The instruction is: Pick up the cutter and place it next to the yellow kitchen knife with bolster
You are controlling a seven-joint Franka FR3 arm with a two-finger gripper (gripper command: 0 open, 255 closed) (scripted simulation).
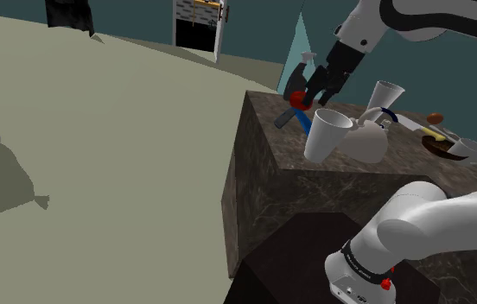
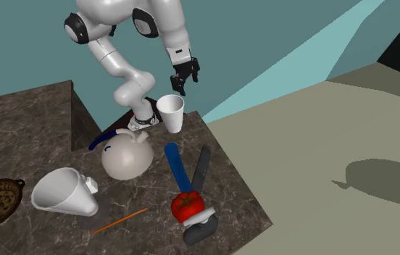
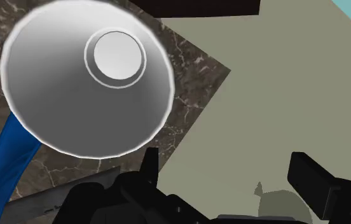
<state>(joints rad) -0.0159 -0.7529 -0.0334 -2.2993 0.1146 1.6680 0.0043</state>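
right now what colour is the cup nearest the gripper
White cup, clearest in the second exterior view.

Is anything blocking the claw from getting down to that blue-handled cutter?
Partly: a white cup stands upright directly under the open gripper, beside the blue handle tip of the cutter. A straight drop would likely hit the cup.

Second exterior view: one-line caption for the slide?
Open fingers hover over a white cup at the dark counter's corner; the blue-handled cutter lies untouched nearby beside a grey knife.
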